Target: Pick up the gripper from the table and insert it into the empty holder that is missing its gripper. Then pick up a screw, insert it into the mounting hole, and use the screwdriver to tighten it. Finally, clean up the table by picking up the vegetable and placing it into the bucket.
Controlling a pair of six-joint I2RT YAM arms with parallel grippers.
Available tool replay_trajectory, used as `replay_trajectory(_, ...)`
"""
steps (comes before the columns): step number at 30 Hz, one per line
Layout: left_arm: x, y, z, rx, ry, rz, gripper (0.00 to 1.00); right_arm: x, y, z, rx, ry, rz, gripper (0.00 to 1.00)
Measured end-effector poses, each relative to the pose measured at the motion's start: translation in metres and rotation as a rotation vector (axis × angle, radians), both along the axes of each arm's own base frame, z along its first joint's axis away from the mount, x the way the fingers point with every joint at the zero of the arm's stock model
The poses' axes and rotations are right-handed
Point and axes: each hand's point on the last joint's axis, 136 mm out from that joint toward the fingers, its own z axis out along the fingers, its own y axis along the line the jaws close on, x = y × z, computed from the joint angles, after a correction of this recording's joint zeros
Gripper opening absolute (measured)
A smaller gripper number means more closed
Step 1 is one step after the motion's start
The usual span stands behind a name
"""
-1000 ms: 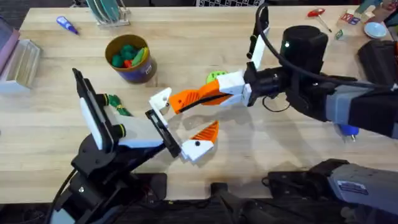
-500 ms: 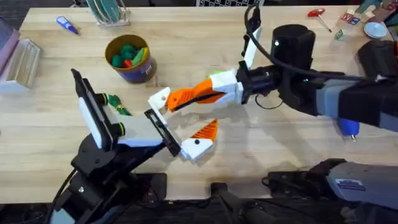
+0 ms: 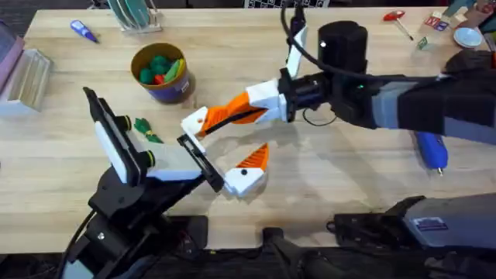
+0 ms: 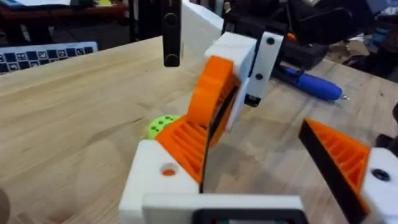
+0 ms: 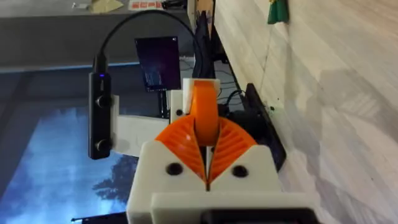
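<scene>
The right arm reaches across the middle of the table, its right gripper [image 3: 221, 118] level and pinched shut on the gripper [image 5: 204, 107], the loose orange fingertip standing out past the closed pads. That tip meets the holder [image 3: 196, 122], the white block on the upper finger of the left gripper [image 3: 221, 149], which sits spread wide with nothing held; its other finger carries an orange pad [image 3: 255, 159]. No readable writing shows. Beyond the left fingers stands the bucket [image 3: 163, 74] holding toy produce. The vegetable [image 3: 146, 129] lies beside the left arm. The screwdriver [image 3: 430, 150] lies beside the right arm's forearm.
</scene>
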Motion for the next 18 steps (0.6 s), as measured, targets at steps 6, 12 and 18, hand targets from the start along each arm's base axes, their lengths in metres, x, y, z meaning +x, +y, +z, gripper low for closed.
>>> replay_trajectory(6,0.004,0.003,0.000,0.001,0.002,0.026,0.987,0.005,0.015,-0.002,-0.001,0.000,0.033,0.009)
replay_trajectory(12,0.006,0.005,-0.001,0.000,0.006,0.041,0.986,0.010,0.022,-0.004,0.000,-0.003,0.044,0.009)
replay_trajectory(18,0.008,0.007,-0.001,-0.001,0.008,0.057,0.986,0.010,0.025,-0.005,-0.004,-0.012,0.042,0.009)
